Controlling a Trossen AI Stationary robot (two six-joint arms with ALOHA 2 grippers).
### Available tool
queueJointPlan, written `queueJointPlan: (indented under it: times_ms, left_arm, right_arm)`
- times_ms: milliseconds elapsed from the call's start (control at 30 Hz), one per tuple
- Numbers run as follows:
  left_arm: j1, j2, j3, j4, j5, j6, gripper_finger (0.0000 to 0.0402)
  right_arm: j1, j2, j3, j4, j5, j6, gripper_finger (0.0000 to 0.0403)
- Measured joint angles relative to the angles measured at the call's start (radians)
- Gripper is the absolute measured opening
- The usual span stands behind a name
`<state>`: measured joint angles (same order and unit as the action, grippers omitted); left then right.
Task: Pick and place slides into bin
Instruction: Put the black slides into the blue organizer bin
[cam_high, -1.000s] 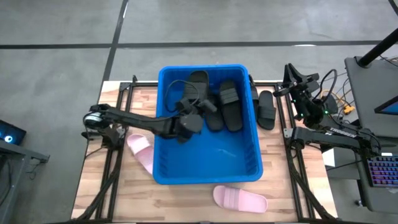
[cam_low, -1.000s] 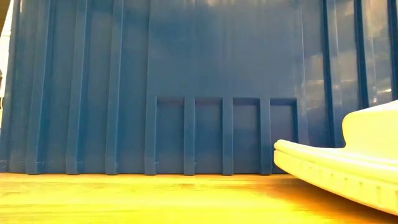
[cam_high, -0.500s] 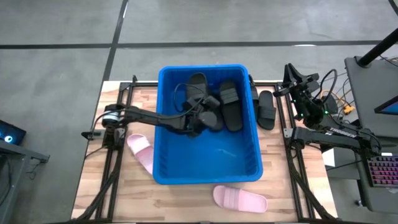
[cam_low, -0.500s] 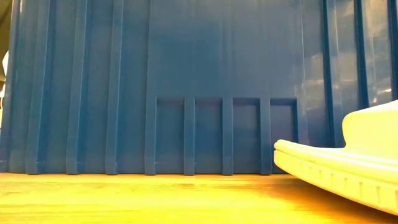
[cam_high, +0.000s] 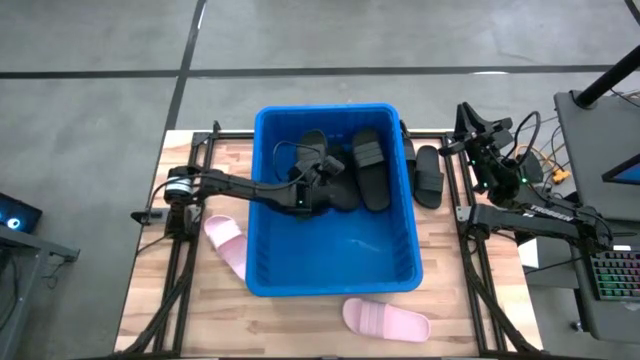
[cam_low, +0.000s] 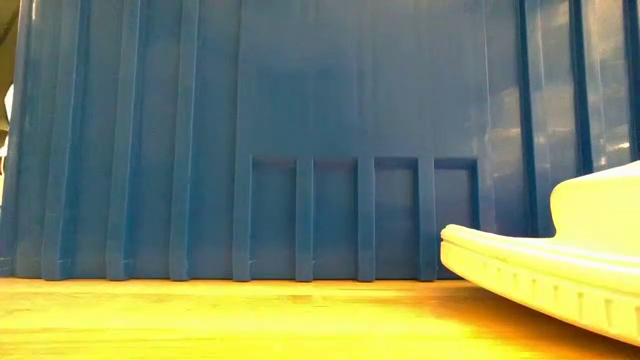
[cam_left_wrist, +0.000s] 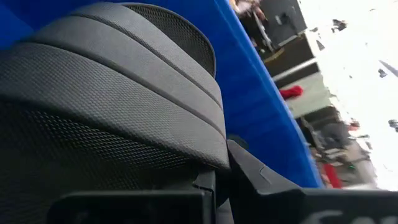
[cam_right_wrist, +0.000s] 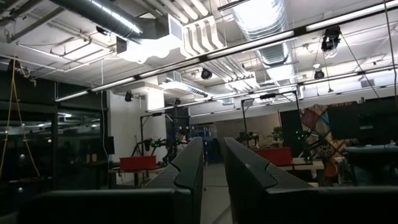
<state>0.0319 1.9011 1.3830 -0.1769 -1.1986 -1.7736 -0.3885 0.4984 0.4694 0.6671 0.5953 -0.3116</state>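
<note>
Bin (cam_high: 335, 255) sits mid-table (cam_high: 470, 310). Black slides (cam_high: 365, 165) are piled at its 12 o'clock end, with two more black slides (cam_high: 428, 175) outside, against the bin's wall at 2 o'clock. One pink slide (cam_high: 226, 245) lies tucked against the bin at 8 o'clock; the other pink slide (cam_high: 386, 320) lies at 6 o'clock, just beside it. Left gripper (cam_high: 312, 188) is inside the bin, fingers closed, pressed against a black slide's ribbed strap (cam_left_wrist: 112, 106); whether it grips it, cannot tell. Right gripper (cam_high: 468, 118) is parked at 3 o'clock, pointing upward, fingers (cam_right_wrist: 186, 171) slightly parted, holding nothing.
</note>
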Motion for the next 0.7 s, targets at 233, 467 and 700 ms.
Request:
queueJointPlan:
  times_ms: [233, 467, 700]
  left_arm:
    - [0.02, -0.015, 0.0, -0.114, -0.005, -0.007, 0.0]
    - [0.046, -0.004, -0.003, -0.333, 0.061, -0.262, 0.0]
    - [0.104, 0.022, -0.005, -0.332, 0.163, -0.259, 0.0]
  right_arm:
    - [0.0, 0.0, 0.0, -0.009, 0.0, -0.002, 0.0057]
    - [0.0, 0.0, 0.0, -0.008, 0.0, -0.004, 0.0057]
    - [0.0, 0.0, 0.0, -0.009, 0.0, -0.003, 0.0057]
